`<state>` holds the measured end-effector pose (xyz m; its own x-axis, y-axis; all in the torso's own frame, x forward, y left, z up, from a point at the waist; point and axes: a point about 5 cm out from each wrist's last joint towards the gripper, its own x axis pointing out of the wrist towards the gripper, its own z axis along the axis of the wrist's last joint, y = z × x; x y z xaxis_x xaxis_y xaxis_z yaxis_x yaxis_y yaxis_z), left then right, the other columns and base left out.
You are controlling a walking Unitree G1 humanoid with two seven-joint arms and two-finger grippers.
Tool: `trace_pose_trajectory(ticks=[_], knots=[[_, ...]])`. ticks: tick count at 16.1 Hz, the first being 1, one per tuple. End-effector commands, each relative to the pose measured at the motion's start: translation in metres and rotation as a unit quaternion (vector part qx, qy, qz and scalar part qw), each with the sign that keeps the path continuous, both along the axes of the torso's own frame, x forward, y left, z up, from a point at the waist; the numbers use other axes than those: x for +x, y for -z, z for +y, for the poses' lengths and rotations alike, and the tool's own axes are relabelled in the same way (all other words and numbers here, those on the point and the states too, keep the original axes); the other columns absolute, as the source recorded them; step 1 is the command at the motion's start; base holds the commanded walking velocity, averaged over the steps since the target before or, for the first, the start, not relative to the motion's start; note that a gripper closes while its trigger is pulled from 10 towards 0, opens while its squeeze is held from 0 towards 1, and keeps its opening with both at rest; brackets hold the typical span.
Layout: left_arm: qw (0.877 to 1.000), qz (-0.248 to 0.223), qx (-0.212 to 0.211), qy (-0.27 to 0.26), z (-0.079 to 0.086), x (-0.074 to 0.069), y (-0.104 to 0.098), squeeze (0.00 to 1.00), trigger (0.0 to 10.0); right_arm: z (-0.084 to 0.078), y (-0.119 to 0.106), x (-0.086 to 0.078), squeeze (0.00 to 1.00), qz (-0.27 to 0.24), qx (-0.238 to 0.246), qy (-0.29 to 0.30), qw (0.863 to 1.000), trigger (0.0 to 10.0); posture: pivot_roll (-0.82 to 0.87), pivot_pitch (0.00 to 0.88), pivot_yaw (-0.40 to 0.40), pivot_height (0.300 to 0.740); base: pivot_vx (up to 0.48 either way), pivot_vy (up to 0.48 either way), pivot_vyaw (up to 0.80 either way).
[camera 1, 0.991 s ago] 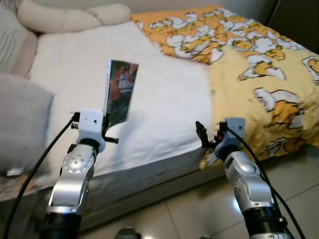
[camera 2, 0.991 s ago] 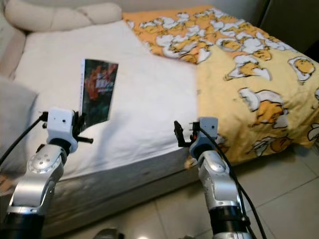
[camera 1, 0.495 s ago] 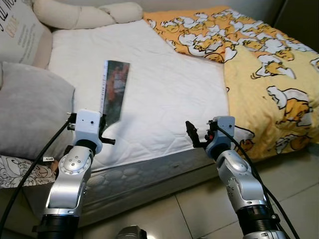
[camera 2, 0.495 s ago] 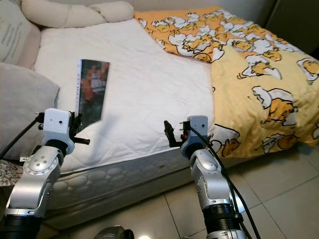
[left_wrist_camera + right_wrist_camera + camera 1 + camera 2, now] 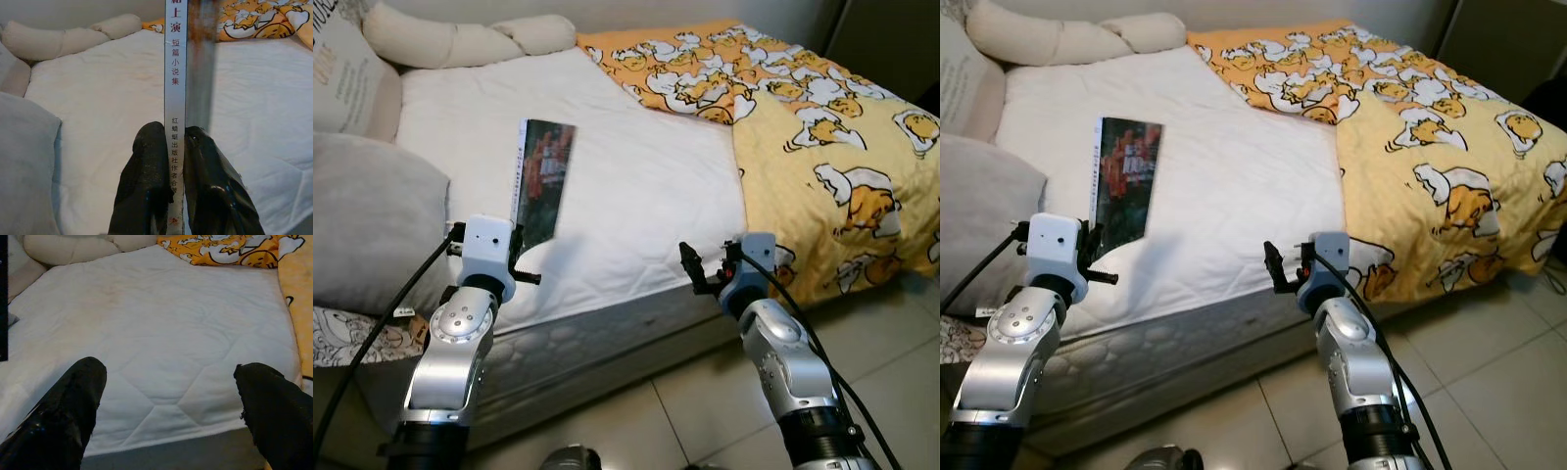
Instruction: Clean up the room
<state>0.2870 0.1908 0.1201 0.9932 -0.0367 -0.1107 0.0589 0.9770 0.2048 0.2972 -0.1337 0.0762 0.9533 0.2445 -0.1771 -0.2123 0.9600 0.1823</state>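
Presently, the scene by parts:

Left end effector [image 5: 176, 171]: raised above the near edge of the bed, its two black fingers [image 5: 146, 181] pressed against either face of a book, pinching it at its lower end.
Book [image 5: 544, 178]: thin paperback with a dark, reddish cover and a pale spine printed with Chinese characters; held upright, standing above the left wrist, over the white mattress but not touching it.
Right end effector [image 5: 166, 396]: held out at the foot-side edge of the mattress, fingers spread wide apart, nothing between them.
Bed [image 5: 646, 186]: white quilted mattress cover, bare across the middle.
Blanket [image 5: 822, 127]: yellow and orange with a cartoon egg pattern, covering the robot's right side of the bed and hanging down over its edge.
Grey pillow [image 5: 367, 230]: on the robot's left side of the bed, near the left arm.
Long cream cushion [image 5: 460, 39]: knotted shape lying along the far end of the bed.
Floor [image 5: 656, 421]: light glossy tiles below both arms.
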Motion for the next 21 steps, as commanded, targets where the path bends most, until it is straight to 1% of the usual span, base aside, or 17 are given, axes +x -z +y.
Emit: trace_pose_trajectory(ticks=[1,7,9,13,14,16,17,19,21], knots=[[0.999,-0.03,0.0,0.011,-0.0048,0.0028,-0.012,0.0,10.0,-0.0018,-0.0035,0.0014,0.0,-0.008,-0.009,0.003,1.0,10.0,0.07,0.0,0.03,0.74,0.244,0.0,0.0],[0.999,-0.031,-0.005,0.013,-0.0065,0.0047,-0.0127,0.0,10.0,-0.0034,-0.0039,0.0022,0.0,-0.008,-0.013,0.003,1.0,10.0,0.07,0.0,0.031,0.74,0.271,0.0,0.0],[0.999,-0.032,-0.006,0.012,-0.0059,0.0046,-0.0127,0.0,10.0,-0.0017,-0.0036,0.0025,0.0,-0.009,-0.016,-0.002,1.0,10.0,0.07,0.0,0.028,0.74,0.3,0.0,0.0],[0.999,-0.033,-0.009,0.006,-0.004,0.0045,-0.0128,0.0,10.0,0.002,-0.0048,0.0049,0.0,-0.016,-0.042,-0.023,0.999,10.0,0.08,0.0,0.019,0.74,0.318,0.0,0.0],[0.999,-0.033,-0.009,0.005,-0.0043,0.0054,-0.013,0.0,10.0,0.0014,-0.0054,0.0061,0.0,-0.017,-0.043,-0.023,0.999,10.0,0.08,0.0,0.017,0.74,0.33,0.0,0.56],[0.999,-0.033,-0.01,0.003,-0.0044,0.0068,-0.0134,0.0,10.0,0.0001,-0.0061,0.0076,0.0,-0.017,-0.049,-0.021,0.998,10.0,0.08,0.0,0.008,0.74,0.33,0.0,0.0],[0.999,-0.034,-0.011,0.002,-0.0044,0.0067,-0.0133,0.0,10.0,-0.0018,-0.0041,0.0074,0.0,-0.006,-0.037,-0.01,0.999,10.0,0.08,0.0,0.008,0.74,0.326,0.0,0.0],[0.999,-0.033,-0.012,0.0,-0.0059,0.0054,-0.0115,0.0,10.0,-0.0041,-0.0055,0.0095,0.0,-0.011,-0.049,-0.021,0.999,10.0,0.09,0.0,-0.023,0.74,0.326,0.0,0.0],[0.999,-0.033,-0.013,-0.003,-0.0066,0.0045,-0.0103,0.0,10.0,-0.0037,-0.0058,0.0109,0.0,-0.01,-0.052,-0.028,0.998,10.0,0.1,0.0,-0.036,0.74,0.328,0.0,0.0]])
